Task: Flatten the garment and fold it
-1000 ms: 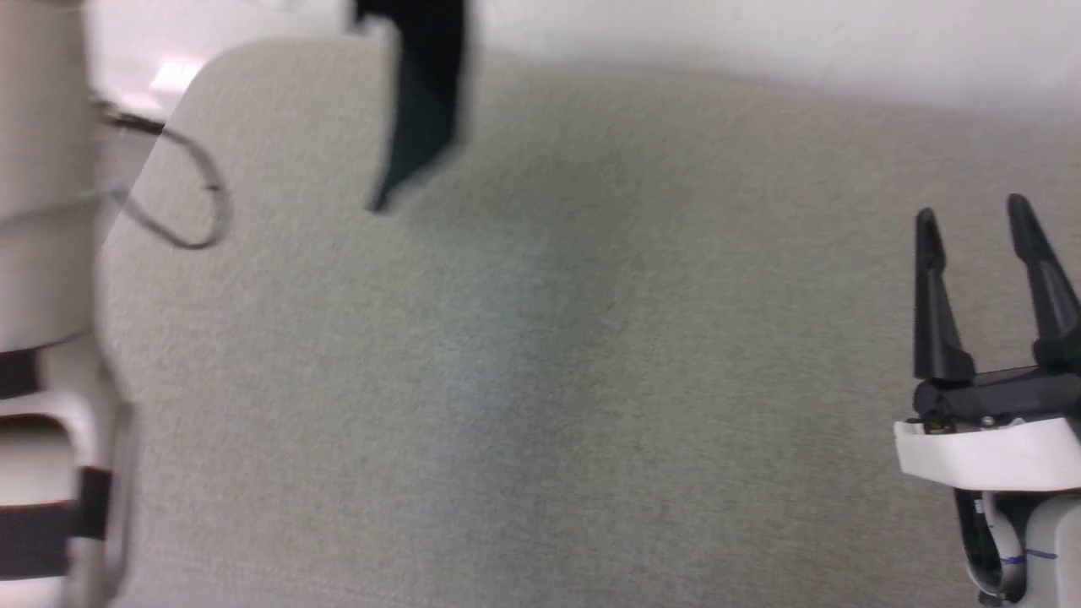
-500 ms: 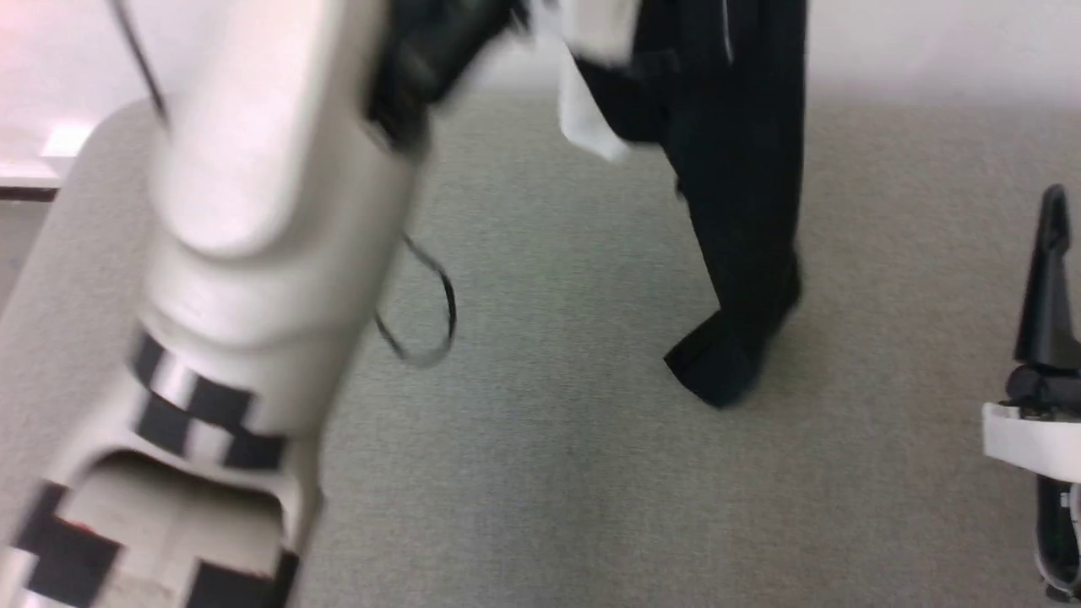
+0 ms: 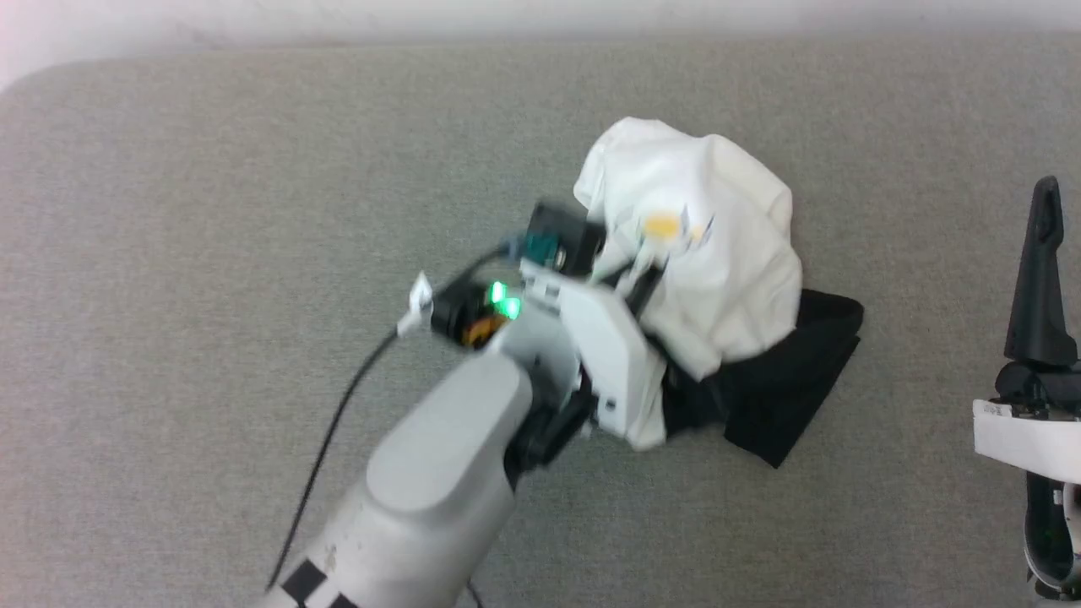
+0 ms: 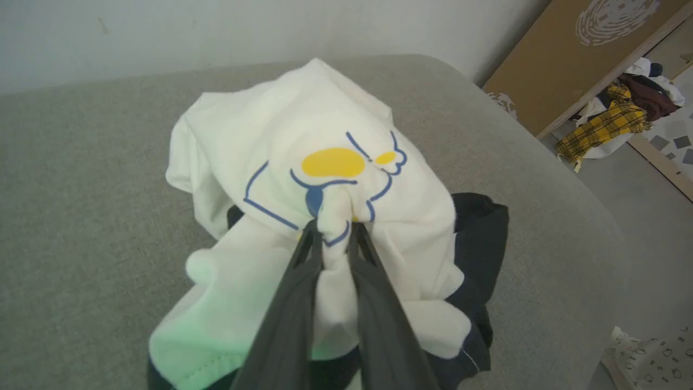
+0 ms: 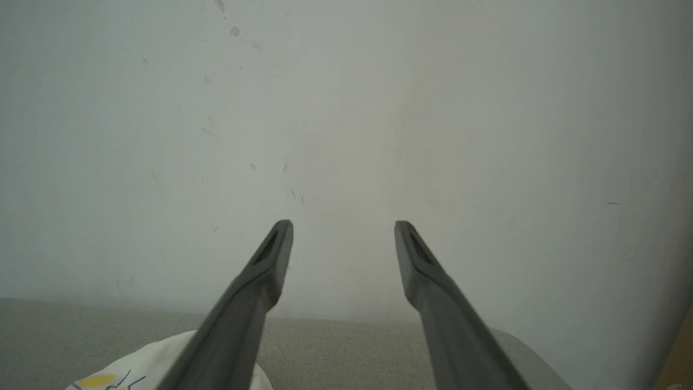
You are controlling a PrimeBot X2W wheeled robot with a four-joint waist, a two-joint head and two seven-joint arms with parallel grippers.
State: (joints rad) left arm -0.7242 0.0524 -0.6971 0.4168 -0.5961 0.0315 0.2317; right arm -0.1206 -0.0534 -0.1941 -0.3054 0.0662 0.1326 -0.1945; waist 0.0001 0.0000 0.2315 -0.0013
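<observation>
Two grippers over the grey table (image 3: pixel 211 253) from the head camera: what has each got?

The left gripper (image 3: pixel 632 268) is buried in the shirt (image 3: pixel 726 253), which sits bunched in a heap about mid-table. Its white body is on top and the black sleeves (image 3: pixel 794 380) spill out toward the table's right side. The right gripper (image 3: pixel 1047 219) stands at the table's right edge, well apart from the heap, touching nothing.

And the left wrist camera?

The fingers (image 4: pixel 292 303) are pinched together on a fold of white cloth right at the yellow-and-blue print (image 4: pixel 333 162). The cloth rises to the pinch like a tent while its lower folds rest on the table. A pile of other clothes (image 4: pixel 617 119) lies on the floor beyond the table's far corner.

Right wrist?

There the right gripper (image 5: pixel 341 233) has its fingers wide apart with nothing between them, pointing at a bare wall (image 5: pixel 346 108) behind the table. A corner of the shirt shows low in that view.

So which step?

Flattening, barely begun I'd say: nothing is spread and no fold is made. Next I'd want the right gripper to come across the table, find a hem or shoulder and close on it, then both pull apart to open the shirt out. The chest pinch looks a poor handle for that, so a regrip at an edge may be needed.
</observation>
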